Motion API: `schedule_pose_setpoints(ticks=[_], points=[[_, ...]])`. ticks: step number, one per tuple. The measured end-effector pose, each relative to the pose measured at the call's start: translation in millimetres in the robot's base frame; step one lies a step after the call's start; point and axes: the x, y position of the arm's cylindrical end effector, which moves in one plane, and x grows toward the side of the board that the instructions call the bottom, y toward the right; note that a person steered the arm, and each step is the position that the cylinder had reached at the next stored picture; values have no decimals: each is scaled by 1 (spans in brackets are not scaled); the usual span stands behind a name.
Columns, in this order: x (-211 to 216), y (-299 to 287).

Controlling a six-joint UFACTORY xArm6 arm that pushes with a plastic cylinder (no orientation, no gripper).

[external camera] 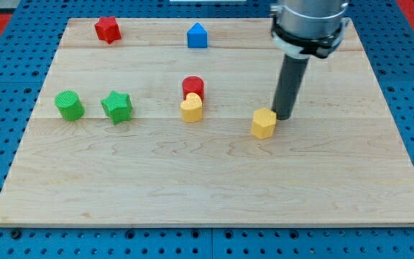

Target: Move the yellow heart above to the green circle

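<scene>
The yellow heart (pixel 191 108) lies near the board's middle, touching the red cylinder (pixel 193 87) just above it. The green circle (pixel 69 105) stands at the view's left, with the green star (pixel 116 106) right beside it. My tip (pixel 284 116) is down at the upper right edge of the yellow hexagon (pixel 263 123), far to the right of the heart. The rod rises from there to the arm at the view's top right.
A red star (pixel 107 29) sits at the top left and a blue house-shaped block (pixel 197 35) at the top middle. The wooden board (pixel 214 187) rests on a blue pegboard table.
</scene>
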Motion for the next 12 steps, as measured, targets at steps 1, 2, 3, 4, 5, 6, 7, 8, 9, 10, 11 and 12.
schedule_pose_setpoints(ticks=[1, 2, 3, 4, 5, 6, 7, 8, 9, 10, 11, 12], points=[[0, -51], [0, -99], [0, -146], [-14, -171], [-36, -168], [-62, -168], [-51, -204], [-80, -188], [-67, -251], [-40, -300], [-41, -302], [-43, -302]])
